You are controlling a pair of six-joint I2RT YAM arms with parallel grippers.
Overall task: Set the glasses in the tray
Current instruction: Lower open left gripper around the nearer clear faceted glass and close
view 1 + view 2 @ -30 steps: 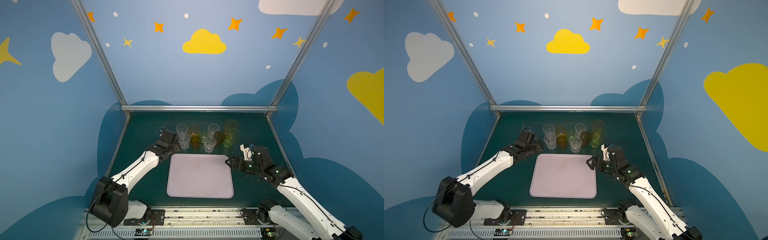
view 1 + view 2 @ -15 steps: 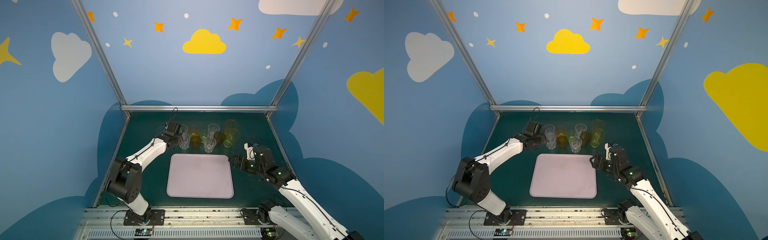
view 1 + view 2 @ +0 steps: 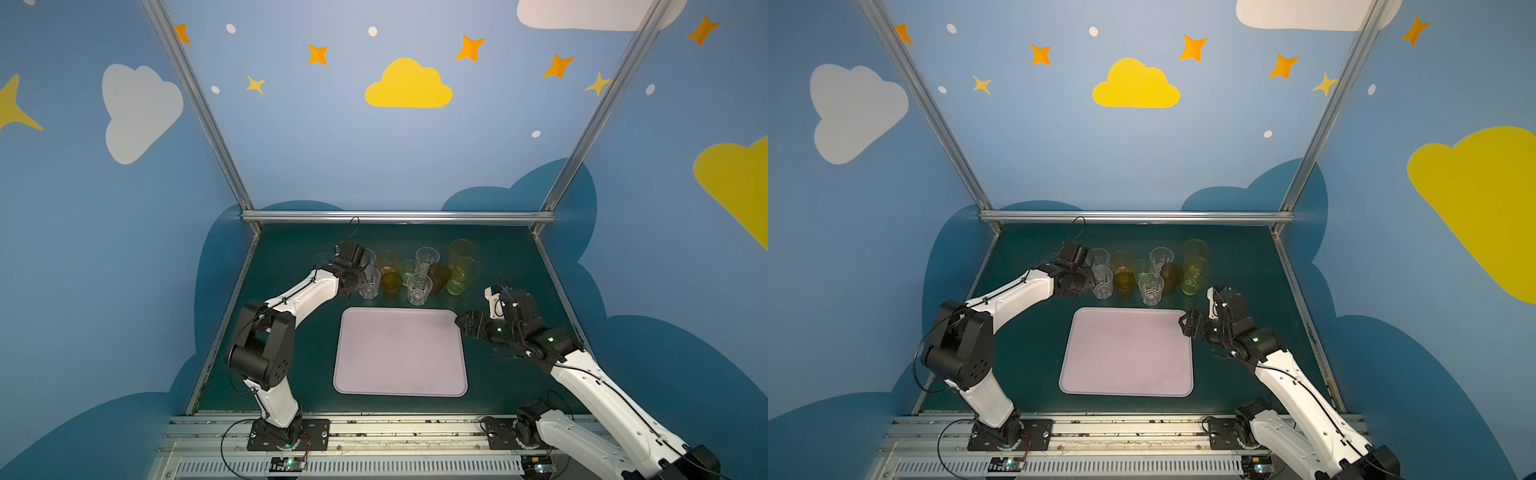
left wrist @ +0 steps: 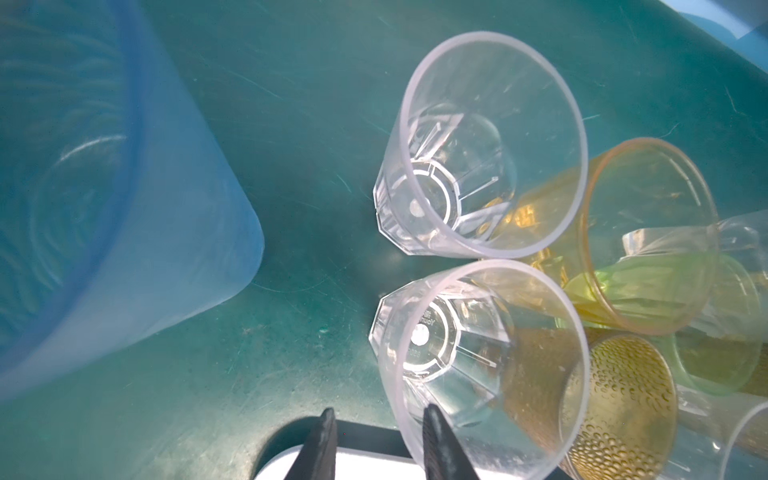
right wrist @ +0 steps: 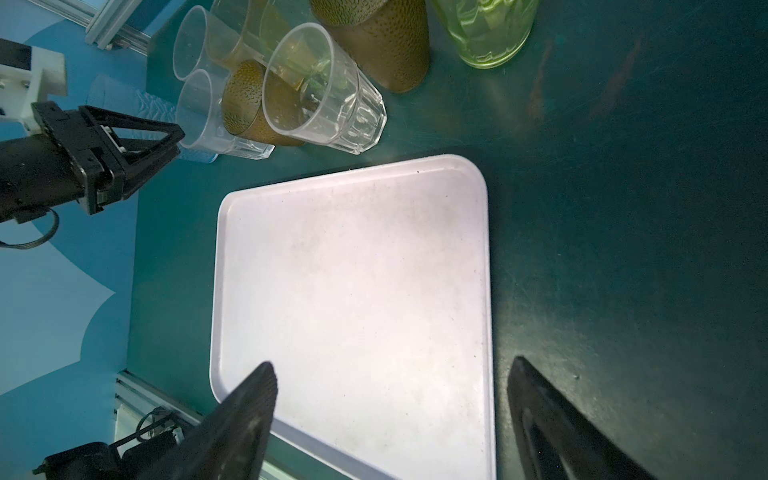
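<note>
L fingers [image 4: 326, 434] narrowly apart, straddling thin rim of clear faceted glass [image 4: 478, 353], not pinching. R fingers [image 5: 257, 390] spread wide over smooth, round-cornered lilac tray [image 5: 353, 249]. Other glasses cluster by L fingers on green counter [image 4: 291, 124].

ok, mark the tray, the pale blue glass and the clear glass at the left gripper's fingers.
tray [image 3: 399, 353], in a top view, bare floor at its middle.
pale blue glass [image 4: 183, 241], left wrist view, outer side wall.
clear glass [image 4: 440, 353], left wrist view, faceted base seen through its mouth.
</note>
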